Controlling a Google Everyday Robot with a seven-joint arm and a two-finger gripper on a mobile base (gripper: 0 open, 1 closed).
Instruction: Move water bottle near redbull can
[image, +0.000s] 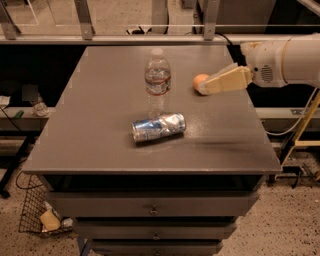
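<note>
Water bottle (157, 80): standing upright just behind the redbull can (159, 127), which is lying on its side; gripper (205, 88) hovering well right, beside an orange (198, 79), open; placement looking complete, so any retreat is best kept clear of the bottle.

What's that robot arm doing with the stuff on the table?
The robot's job is to put the water bottle near the redbull can. Right now the bottle stands upright in the middle of the table and nothing is holding it. The can lies on its side just in front of it, so the two already sit close together. The gripper hangs over the right side of the table, beside a small orange fruit and well apart from the bottle.
</note>
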